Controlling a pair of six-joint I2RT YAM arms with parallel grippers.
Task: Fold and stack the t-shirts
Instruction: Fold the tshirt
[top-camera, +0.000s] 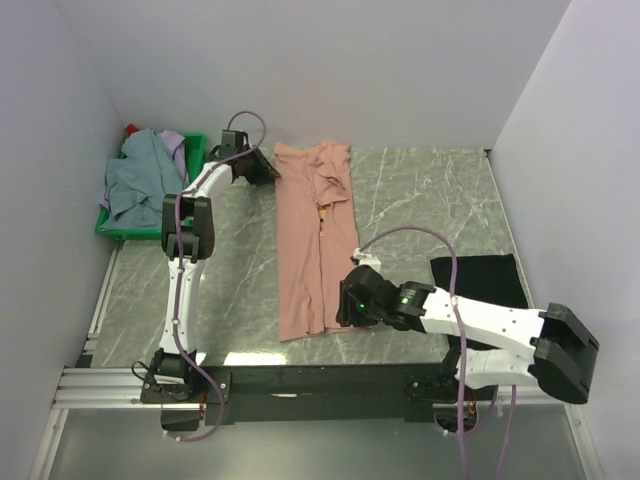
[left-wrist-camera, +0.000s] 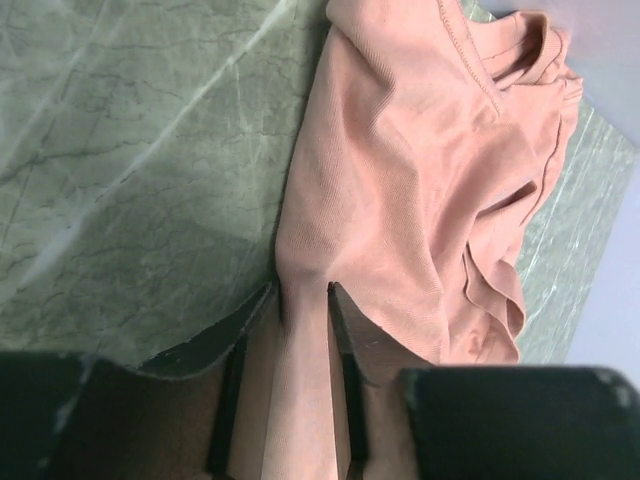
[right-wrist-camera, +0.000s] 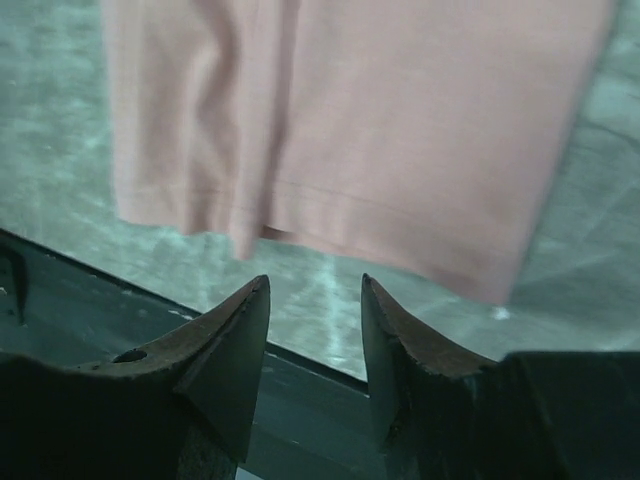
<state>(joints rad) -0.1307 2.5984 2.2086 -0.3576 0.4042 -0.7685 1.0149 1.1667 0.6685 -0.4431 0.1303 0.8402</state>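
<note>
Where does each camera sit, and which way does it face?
Top external: above and behind the arm bases, looking down at the table; both arms show.
Left wrist: on the left gripper, facing the collar end of the salmon-pink t-shirt; its fingers show, cloth between them.
Right wrist: on the right gripper, facing the shirt's hem; its open fingers show.
Shared: all three see that shirt.

A green plastic crate (top-camera: 196, 148) sits at the far left of the grey-green marbled table (top-camera: 430, 200), with something small and red (top-camera: 130, 128) just behind it by the wall. White walls (top-camera: 330, 70) close in three sides. A black bar (top-camera: 320, 378) and an aluminium rail (top-camera: 100, 385) run along the near edge.
</note>
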